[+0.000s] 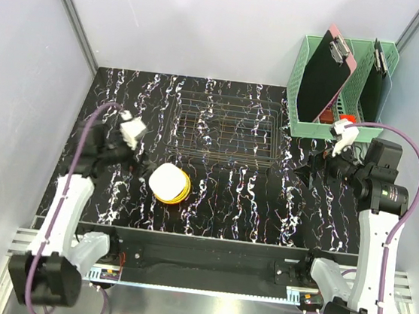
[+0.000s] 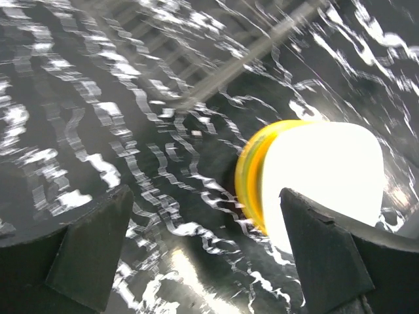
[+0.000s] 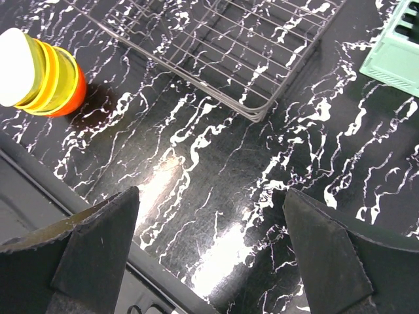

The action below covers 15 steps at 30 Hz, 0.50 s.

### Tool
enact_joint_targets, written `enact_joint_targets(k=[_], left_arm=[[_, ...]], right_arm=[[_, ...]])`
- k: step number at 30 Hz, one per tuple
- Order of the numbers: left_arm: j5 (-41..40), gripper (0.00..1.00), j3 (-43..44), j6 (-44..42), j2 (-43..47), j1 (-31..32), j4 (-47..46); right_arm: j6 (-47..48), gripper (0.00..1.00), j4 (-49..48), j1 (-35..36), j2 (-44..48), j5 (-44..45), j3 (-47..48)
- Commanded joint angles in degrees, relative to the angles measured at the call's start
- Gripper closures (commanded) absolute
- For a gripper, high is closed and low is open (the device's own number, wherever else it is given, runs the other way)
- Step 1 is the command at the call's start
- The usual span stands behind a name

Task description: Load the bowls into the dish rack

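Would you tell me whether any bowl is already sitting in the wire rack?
No, the rack holds nothing; the bowls stand stacked outside it.

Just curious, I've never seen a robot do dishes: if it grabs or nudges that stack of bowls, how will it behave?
The stack of bowls is probably light: small, thin-looking plastic. Nested, the cream-white bowl on top may lift off alone. On the glossy table a push would likely slide the low, wide stack rather than tip it.
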<state>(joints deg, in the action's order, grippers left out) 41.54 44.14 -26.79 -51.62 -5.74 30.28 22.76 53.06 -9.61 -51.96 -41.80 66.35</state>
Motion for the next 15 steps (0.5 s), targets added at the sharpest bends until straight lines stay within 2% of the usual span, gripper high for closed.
enact_joint_targets(k=[1,5,11,13,14,15], left_arm=[[-9.0,0.01,2.0,-1.6,-5.7,9.2,-2.1],[-13.9,0.01,2.9,-0.5,-12.4,14.4,-7.3],[-16.0,0.02,5.7,0.3,-19.2,15.1,-9.1],[-15.8,0.09,5.4,0.5,-19.0,15.3,-9.4],[-15.7,0.21,5.3,0.6,-18.7,15.3,-9.5],[-15.7,0.26,5.0,0.8,-18.4,15.2,-9.6]], right_arm=[[0.1,0.0,-0.9,-0.2,-0.2,-2.8,0.7],[-0.4,0.0,-0.9,-0.2,-0.4,-3.4,1.1],[-0.8,0.0,-0.9,-0.2,-0.4,-3.4,0.9],[-0.8,0.0,-1.2,-0.2,-0.4,-3.3,0.5],[-0.8,0.0,-1.5,-0.2,-0.4,-3.3,0.2],[-1.0,0.0,-1.7,-0.2,-0.3,-3.3,0.0]])
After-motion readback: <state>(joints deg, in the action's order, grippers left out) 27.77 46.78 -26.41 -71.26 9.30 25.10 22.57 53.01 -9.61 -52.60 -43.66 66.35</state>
